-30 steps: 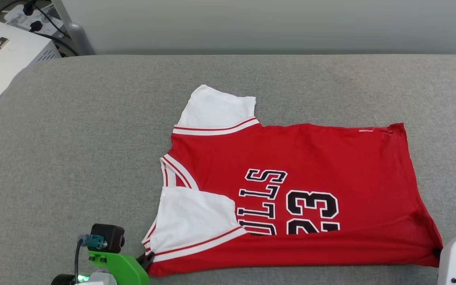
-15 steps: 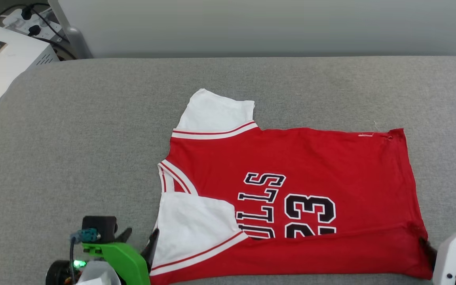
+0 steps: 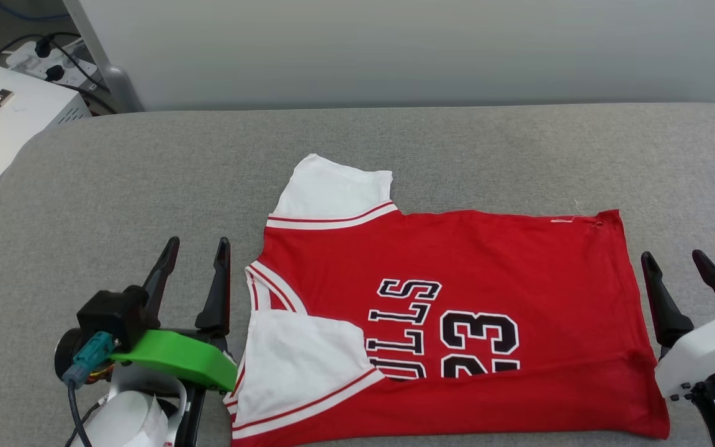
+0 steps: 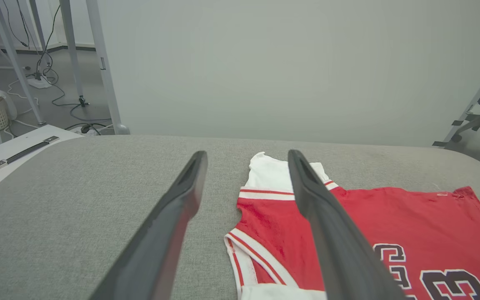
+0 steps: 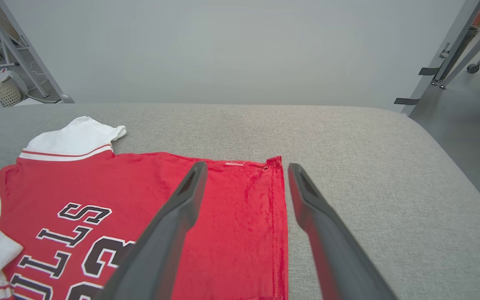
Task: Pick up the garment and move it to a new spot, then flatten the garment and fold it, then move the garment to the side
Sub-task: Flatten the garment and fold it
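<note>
Left jaws and right jaws both spread, empty — flanking the garment (image 3: pixel 457 261) (near edge seemingly folded over).

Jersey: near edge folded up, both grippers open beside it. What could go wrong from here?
1. The folded strip of the jersey lies loose over the lettering; a pinch by the left gripper or right gripper that catches one layer could pull it open.
2. The far sleeve sticks out past the red body, so the next fold may come out uneven.
</note>
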You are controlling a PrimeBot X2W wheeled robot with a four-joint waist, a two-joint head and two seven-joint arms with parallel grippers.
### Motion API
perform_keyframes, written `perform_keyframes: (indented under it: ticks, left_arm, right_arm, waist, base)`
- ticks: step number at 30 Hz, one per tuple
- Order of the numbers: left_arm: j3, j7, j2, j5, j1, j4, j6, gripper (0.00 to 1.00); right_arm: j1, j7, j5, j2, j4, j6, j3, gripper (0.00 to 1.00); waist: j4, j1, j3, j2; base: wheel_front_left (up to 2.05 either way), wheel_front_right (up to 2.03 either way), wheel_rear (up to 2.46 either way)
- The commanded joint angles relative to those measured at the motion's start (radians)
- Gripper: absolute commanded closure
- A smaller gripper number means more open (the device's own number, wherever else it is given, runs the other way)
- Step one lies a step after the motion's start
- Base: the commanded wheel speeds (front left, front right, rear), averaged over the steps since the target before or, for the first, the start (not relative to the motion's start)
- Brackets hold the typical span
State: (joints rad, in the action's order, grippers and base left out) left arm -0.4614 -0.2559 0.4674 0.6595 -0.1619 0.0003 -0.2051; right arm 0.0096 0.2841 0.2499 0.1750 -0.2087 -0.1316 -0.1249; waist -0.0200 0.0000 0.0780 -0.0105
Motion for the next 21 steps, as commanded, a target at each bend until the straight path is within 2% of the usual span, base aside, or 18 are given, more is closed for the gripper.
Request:
perform_keyframes:
  ticks: [1,6,12,16,21]
  left_arm:
    - [0.029,-0.005,-0.025,-0.032,0.017,-0.014,0.016,0.00]
    - [0.113,-0.006,-0.099,-0.115,0.071,-0.015,0.076,0.00]
    - [0.180,-0.006,-0.147,-0.171,0.082,0.007,0.142,0.00]
    - [0.201,-0.006,-0.148,-0.190,0.062,0.031,0.181,0.00]
    - [0.185,0.050,-0.110,-0.204,-0.035,0.069,0.219,0.00]
  right_arm:
    - [-0.006,-0.037,-0.011,0.000,0.003,0.001,0.008,0.00]
    - [0.004,-0.132,-0.020,-0.022,0.039,0.001,0.034,0.00]
    - [-0.008,-0.173,-0.022,-0.035,0.070,0.001,0.056,0.00]
    - [-0.020,-0.189,-0.017,-0.037,0.072,0.001,0.065,0.00]
    - [-0.041,-0.205,-0.019,-0.046,0.064,0.001,0.081,0.00]
  waist:
    - [-0.001,0.0000,-0.001,0.0105]
    - [-0.008,0.0000,-0.003,0.0105]
    - [-0.031,0.0000,0.010,0.0105]
    - [-0.059,0.0000,0.034,0.0105]
    - [-0.103,0.0000,0.105,0.0105]
  base:
    - [0.00,0.00,0.00]
    - [0.00,0.00,0.00]
    - [0.00,0.00,0.00]
    - [0.00,0.00,0.00]
    - [0.00,0.00,0.00]
